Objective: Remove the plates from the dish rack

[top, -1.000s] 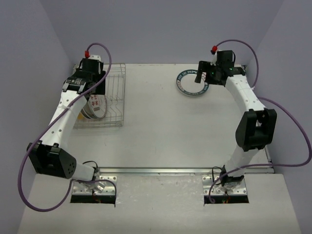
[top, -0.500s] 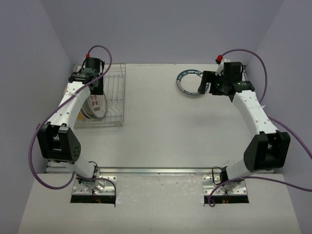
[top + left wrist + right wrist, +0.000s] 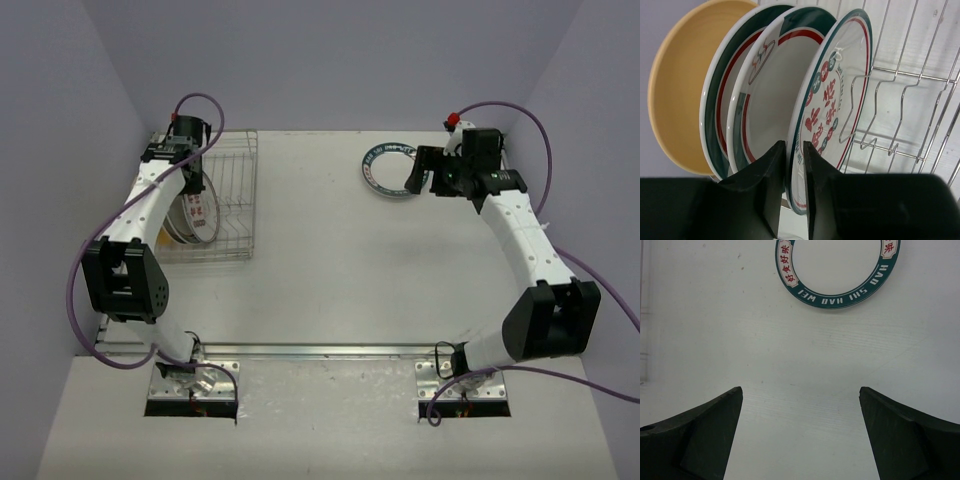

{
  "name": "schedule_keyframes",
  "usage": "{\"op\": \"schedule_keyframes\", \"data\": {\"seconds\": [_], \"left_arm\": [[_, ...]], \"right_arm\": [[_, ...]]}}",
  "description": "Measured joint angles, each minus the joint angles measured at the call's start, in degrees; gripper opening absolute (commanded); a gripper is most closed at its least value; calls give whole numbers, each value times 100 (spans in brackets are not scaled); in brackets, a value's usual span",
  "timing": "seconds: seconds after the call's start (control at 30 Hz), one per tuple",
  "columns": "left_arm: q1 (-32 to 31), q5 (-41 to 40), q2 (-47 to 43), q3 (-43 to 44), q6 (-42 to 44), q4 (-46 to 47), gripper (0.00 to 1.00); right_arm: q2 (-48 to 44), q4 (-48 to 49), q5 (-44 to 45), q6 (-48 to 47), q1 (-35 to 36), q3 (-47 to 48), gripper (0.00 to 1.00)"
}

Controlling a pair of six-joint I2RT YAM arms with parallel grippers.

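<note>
The silver wire dish rack [image 3: 232, 190] stands at the far left. Several plates stand upright in it [image 3: 192, 214]: an orange-tan one [image 3: 675, 90], two white ones with teal and red rims [image 3: 730, 85] [image 3: 775, 100], and one with red centre marks [image 3: 840, 85]. My left gripper [image 3: 794, 150] [image 3: 190, 180] is shut on the upper rim of the plate with red marks, one finger on each face. A white plate with a teal lettered rim [image 3: 387, 171] [image 3: 840, 299] lies flat at the far right. My right gripper [image 3: 415, 172] [image 3: 800, 395] is open and empty just beside it.
The rack's free upright wire slots [image 3: 905, 85] lie to the right of the held plate. Purple walls close the table on the left, back and right. A metal rail [image 3: 330, 350] runs along the near edge by the arm bases.
My left gripper has settled lower onto the racked plates. My right gripper has shifted a little toward the near edge, beside the flat plate.
</note>
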Motion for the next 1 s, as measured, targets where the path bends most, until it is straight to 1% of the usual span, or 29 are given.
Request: {"op": "schedule_keyframes", "data": {"seconds": [0.07, 0.1, 0.2, 0.23, 0.4, 0.7, 0.87, 1.0], "left_arm": [[7, 0, 0, 63, 2, -21, 17], [7, -4, -2, 95, 5, -22, 14], [10, -34, -49, 168, 55, -34, 2], [10, -50, -85, 186, 98, -49, 1], [10, -113, -369, 246, 326, -233, 0], [16, -231, -725, 342, 435, -312, 0], [16, -256, -804, 726, 634, -353, 0], [10, -148, -1050, 1178, 903, -268, 0]], "right_arm": [[-34, -4, -28, 13, 0, -45, 99], [-53, -4, -48, 19, 0, -68, 99], [-100, -13, -108, 60, 0, -105, 99], [-113, -15, -122, 75, 0, -106, 99], [-149, -12, -222, 164, 0, -106, 99], [-149, -109, -369, 300, 0, -106, 99], [-186, -106, -456, 314, 0, -106, 99], [-353, -19, -719, 363, 0, -111, 99]]}}
